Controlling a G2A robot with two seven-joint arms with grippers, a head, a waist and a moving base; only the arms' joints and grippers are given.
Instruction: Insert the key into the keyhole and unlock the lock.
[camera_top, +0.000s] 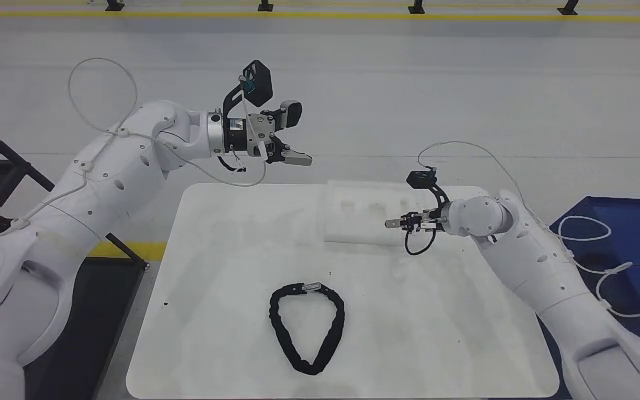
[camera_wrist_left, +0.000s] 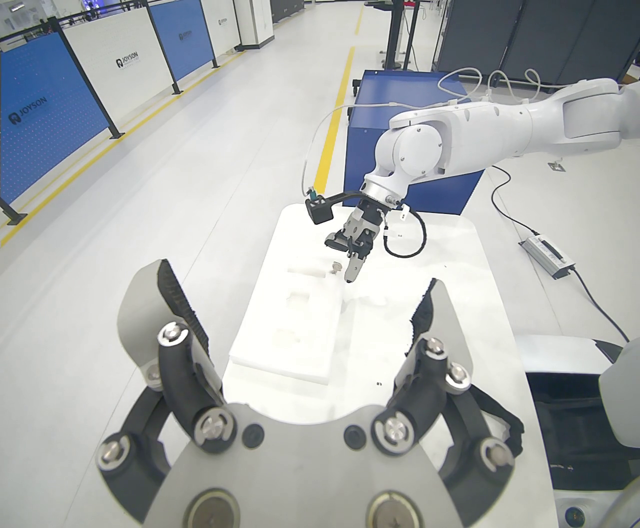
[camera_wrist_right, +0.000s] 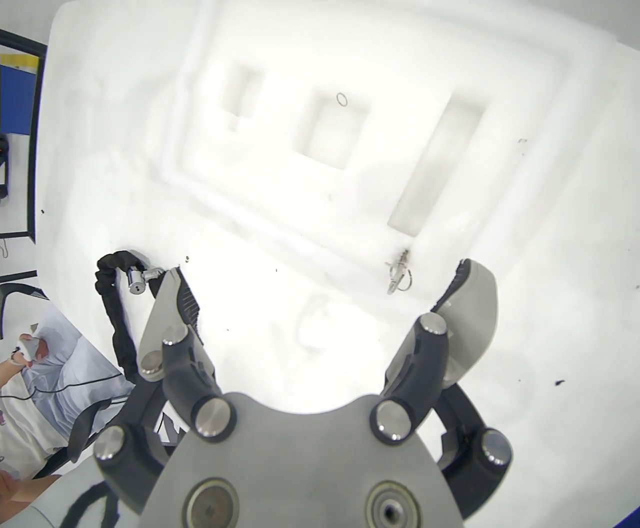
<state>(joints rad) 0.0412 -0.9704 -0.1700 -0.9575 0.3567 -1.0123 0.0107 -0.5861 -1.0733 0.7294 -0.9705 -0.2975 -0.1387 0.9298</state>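
A white table carries a white foam block at its far edge, right of the middle. The block has three rectangular recesses side by side. A small wire ring lies at the rim of the middle one. Off the table, a blue cabinet stands on the floor beyond its right edge, with a grey power brick and its cable nearby. A yellow floor line and blue barrier panels lie farther off.
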